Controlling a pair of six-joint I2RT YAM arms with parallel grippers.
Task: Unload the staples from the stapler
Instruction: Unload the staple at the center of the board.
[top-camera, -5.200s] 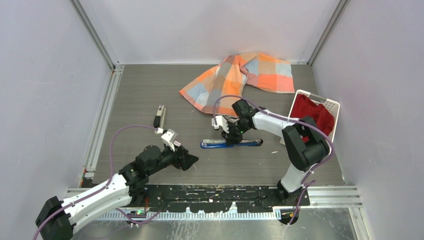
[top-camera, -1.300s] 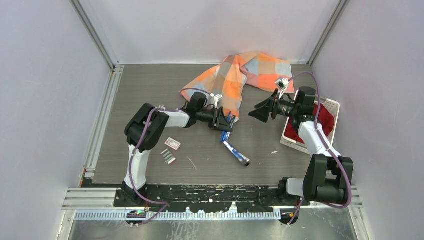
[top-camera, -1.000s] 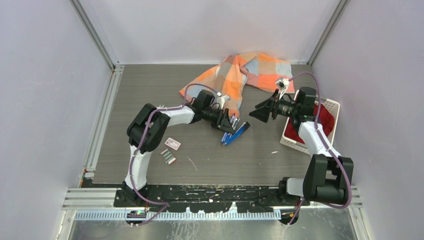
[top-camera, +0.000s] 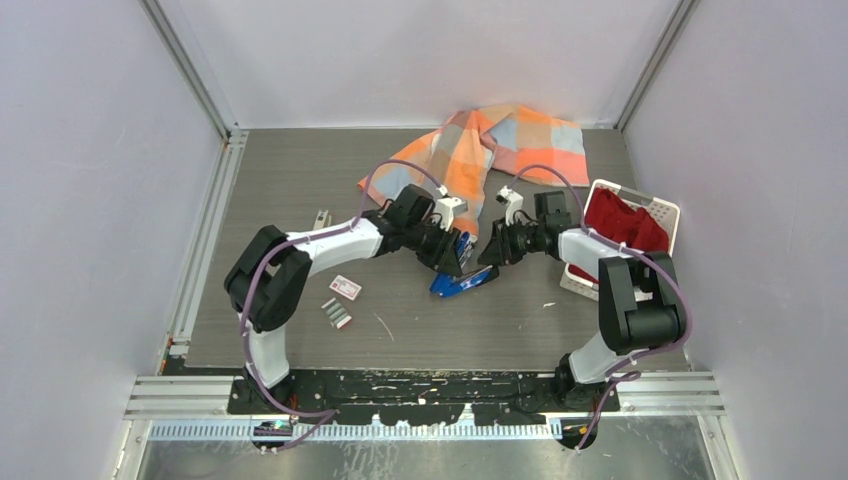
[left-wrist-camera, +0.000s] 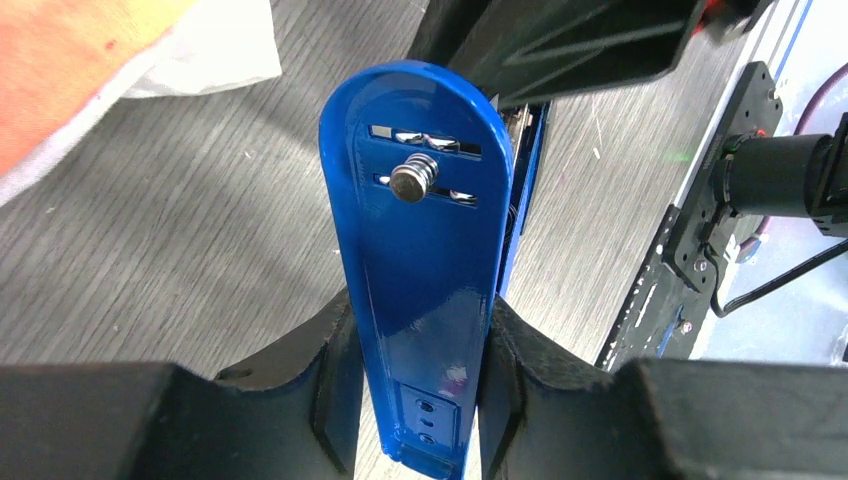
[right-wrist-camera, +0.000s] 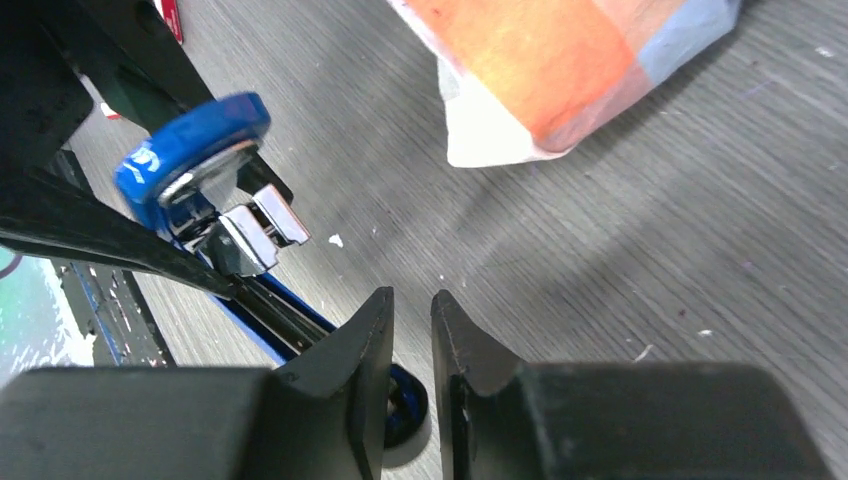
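The blue stapler (top-camera: 463, 284) lies open mid-table, its base raised. My left gripper (top-camera: 453, 252) is shut on the base; the left wrist view shows both fingers clamped on the blue base (left-wrist-camera: 420, 240), whose spring pin faces the camera. My right gripper (top-camera: 488, 255) hovers just right of the stapler, its jaws almost together with nothing between them. In the right wrist view the gripper (right-wrist-camera: 411, 300) is over the stapler's black front end, with the blue base (right-wrist-camera: 190, 135) and silver inner parts to its left. Grey staple strips (top-camera: 337, 314) lie on the table at the left.
A small white-and-red box (top-camera: 346, 287) lies beside the strips. The checked orange cloth (top-camera: 480, 150) is spread behind both grippers. A white basket (top-camera: 665, 212) with red cloth stands at the right. A small light grey object (top-camera: 320, 217) lies at the left.
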